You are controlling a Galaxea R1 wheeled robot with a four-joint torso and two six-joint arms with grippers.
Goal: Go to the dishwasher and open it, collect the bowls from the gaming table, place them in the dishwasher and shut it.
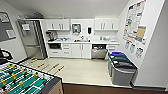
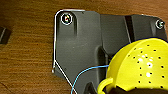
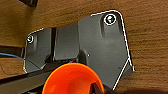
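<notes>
Head view first: it's a small kitchenette. The dishwasher (image 1: 99,52) sits under the worktop (image 1: 82,42) on the back wall, right of the white cabinet doors (image 1: 81,50). Its door looks tipped open a bit at the top, with a dark gap above the steel front. A tall fridge (image 1: 32,37) stands at the left. Grey bins with blue and green lids (image 1: 121,67) sit against the right wall, just right of the dishwasher. The pale floor (image 1: 80,71) in between is open, with a wide lane straight to the dishwasher. The table-football table (image 1: 23,80) takes up the near left corner, green field and yellow players, rod handles poking out toward the floor.

Left wrist view: the camera looks down over wood-grain flooring (image 2: 25,50). A yellow perforated bowl (image 2: 140,67), colander style with a loop handle, sits close under the wrist, with a thin blue cable (image 2: 87,72) curling past it. I can't tell whether the fingers are around it.

Right wrist view: same wood flooring. An orange bowl (image 3: 72,80) sits right up near the wrist, opening facing the camera. Again, I can't tell what the fingers are doing.
</notes>
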